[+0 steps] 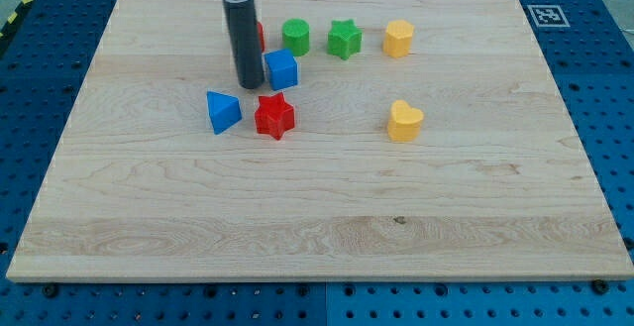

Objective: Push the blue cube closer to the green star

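My tip (249, 85) touches the blue cube (282, 69) on the cube's view-left side. No claw on this rig, so no open/closed state to tell. Green star (344, 39) is near the cube, up and to the view's right. Red block (261, 35) behind the rod, shape unclear. All on the desk (317, 217).

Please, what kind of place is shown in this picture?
Probably a robotics lab test bench. A wooden board lies on a blue perforated table, a printed marker tag sits at the board's corner, and my tip rests just left of the blue cube among small coloured blocks.
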